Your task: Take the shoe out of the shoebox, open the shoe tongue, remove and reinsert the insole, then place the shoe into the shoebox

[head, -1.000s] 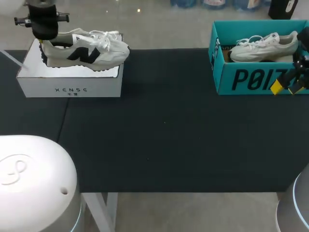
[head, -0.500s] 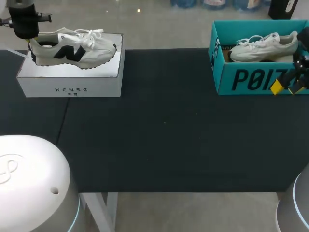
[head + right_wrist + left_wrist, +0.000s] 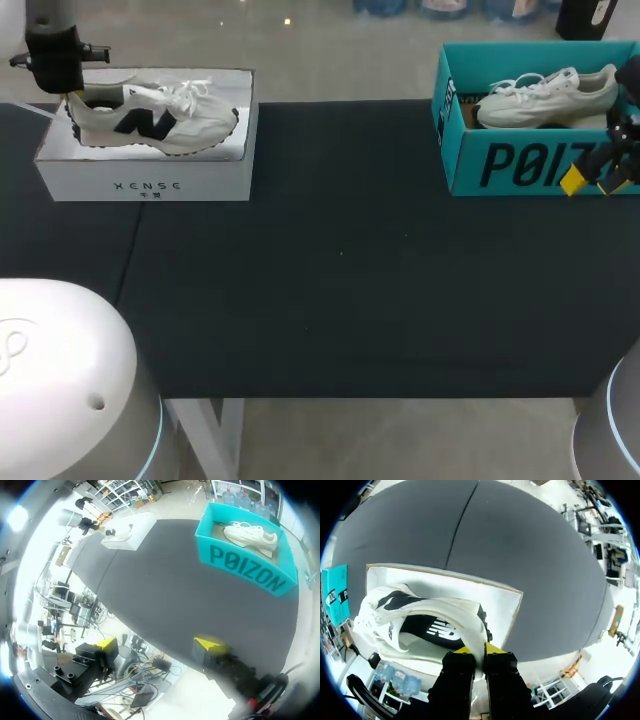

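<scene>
White shoe [image 3: 150, 118] low over white shoebox [image 3: 145, 185], far left of bench [image 3: 340, 260] — heel end clamped by left gripper [image 3: 480, 652], pinching padded collar from both sides. Right gripper [image 3: 158, 645] spread wide, empty, near teal box [image 3: 520, 165]. Probably light; soft upper, stiffer sole and heel. Best hold at heel collar — firm enough, clear of loose laces [image 3: 190, 95], snag risk.

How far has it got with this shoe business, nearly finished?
Nearly, it seems. The dark insole sits inside the shoe, so that step looks done. In hand: the left claw grips the heel and has been lowering the shoe toward the white shoebox over the last second. Left: letting go and pulling away.
</scene>
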`<state>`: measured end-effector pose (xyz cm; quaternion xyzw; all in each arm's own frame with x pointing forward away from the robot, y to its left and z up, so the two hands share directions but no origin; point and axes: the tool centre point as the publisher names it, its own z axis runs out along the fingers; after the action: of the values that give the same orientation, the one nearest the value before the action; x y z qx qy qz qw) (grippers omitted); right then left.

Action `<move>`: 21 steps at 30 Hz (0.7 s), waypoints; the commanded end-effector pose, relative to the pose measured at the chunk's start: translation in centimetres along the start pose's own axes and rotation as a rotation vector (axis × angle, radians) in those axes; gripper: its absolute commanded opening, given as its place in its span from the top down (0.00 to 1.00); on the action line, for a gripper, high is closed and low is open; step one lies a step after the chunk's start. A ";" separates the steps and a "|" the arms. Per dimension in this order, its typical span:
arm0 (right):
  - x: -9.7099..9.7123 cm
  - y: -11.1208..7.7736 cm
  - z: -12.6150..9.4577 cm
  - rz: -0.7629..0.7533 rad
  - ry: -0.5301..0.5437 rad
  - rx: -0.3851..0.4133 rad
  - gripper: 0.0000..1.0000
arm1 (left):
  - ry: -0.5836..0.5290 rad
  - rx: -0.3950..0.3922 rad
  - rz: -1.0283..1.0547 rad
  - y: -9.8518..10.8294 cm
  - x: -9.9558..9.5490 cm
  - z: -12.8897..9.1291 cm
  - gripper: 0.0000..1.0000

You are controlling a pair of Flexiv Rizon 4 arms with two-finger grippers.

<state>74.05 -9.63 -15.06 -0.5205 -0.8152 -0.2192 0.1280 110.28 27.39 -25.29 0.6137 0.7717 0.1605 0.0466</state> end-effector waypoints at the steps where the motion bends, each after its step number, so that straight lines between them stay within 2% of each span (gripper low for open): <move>1: -0.1 0.2 0.1 0.002 -0.001 0.005 0.00 | 0.016 0.018 0.018 0.9 -0.7 2.4 1.00; 21: -0.1 0.2 0.1 0.002 -0.001 0.005 0.00 | -0.005 0.084 0.099 -1.7 -0.5 7.3 1.00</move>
<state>74.05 -9.64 -15.06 -0.5206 -0.8152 -0.2192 0.1280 110.54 27.73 -32.33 0.6514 0.7471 0.1320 0.0123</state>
